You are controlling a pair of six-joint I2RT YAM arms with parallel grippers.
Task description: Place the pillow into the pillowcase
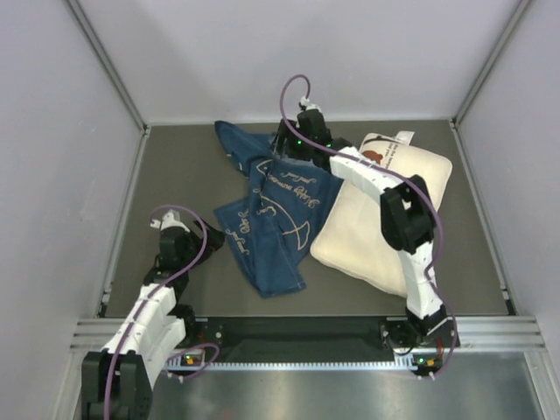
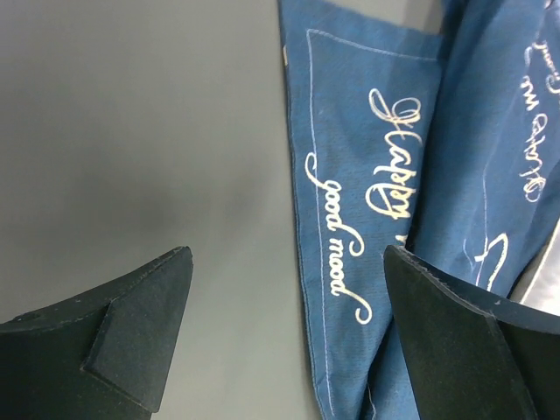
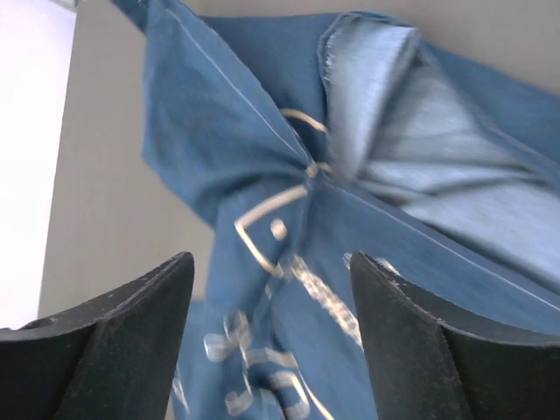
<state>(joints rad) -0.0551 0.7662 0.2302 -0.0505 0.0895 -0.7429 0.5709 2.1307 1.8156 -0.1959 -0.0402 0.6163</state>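
The pillowcase [image 1: 271,219] lies crumpled and partly folded on the table [image 1: 175,166], left of centre. Its long axis runs from the far side toward the near edge, and the far end drifts somewhat left. Cursive writing and white line drawing face up, and near the far end a fold is turned back to expose the paler inner side [image 3: 411,140]. The pillow [image 1: 350,232] lies flat just to the right, its left edge touching or slightly under the pillowcase; which of the two cannot be told. Its long axis also runs far to near, slanted so that the far end points right and the near end points left. The white tag [image 1: 404,136] and bear print [image 1: 378,157] sit at the far end. The right arm reaches across the pillow to the far end of the pillowcase. There the right tool [image 1: 293,144] stands over bunched fabric with its fingers plainly apart, and the wrist view shows cloth below the gap [image 3: 271,262] but no grip on it. The left tool [image 1: 166,226] is low over the table beside the pillowcase's left edge. It is spread wide and holds nothing, with bare table and the hem of the pillowcase [image 2: 350,175] showing between its fingers [image 2: 289,262].
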